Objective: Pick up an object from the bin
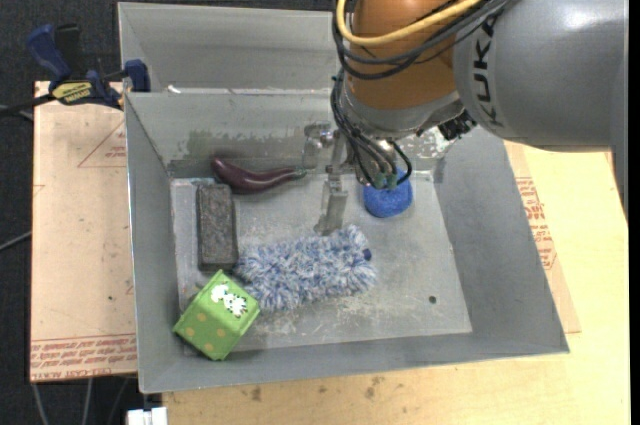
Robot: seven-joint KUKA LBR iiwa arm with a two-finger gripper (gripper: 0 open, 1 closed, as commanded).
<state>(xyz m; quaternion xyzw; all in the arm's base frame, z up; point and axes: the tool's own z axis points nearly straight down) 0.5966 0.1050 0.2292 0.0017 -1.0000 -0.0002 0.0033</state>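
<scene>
The arm (560, 43) reaches in from the right and bends steeply down, and the gripper (335, 208) hangs low over the middle of the bin (150, 213). I cannot tell how far it is open, and nothing shows in its grasp. Its lower end stands at the upper edge of a shaggy blue-and-white mop head (305, 275) lying across the floor, with a small blue round thing (388, 201) just beside it.

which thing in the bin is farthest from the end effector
The green cube in the near-left corner; the purple eggplant, grey block, fluffy blue-white duster and small blue thing all lie closer to the end effector.
</scene>
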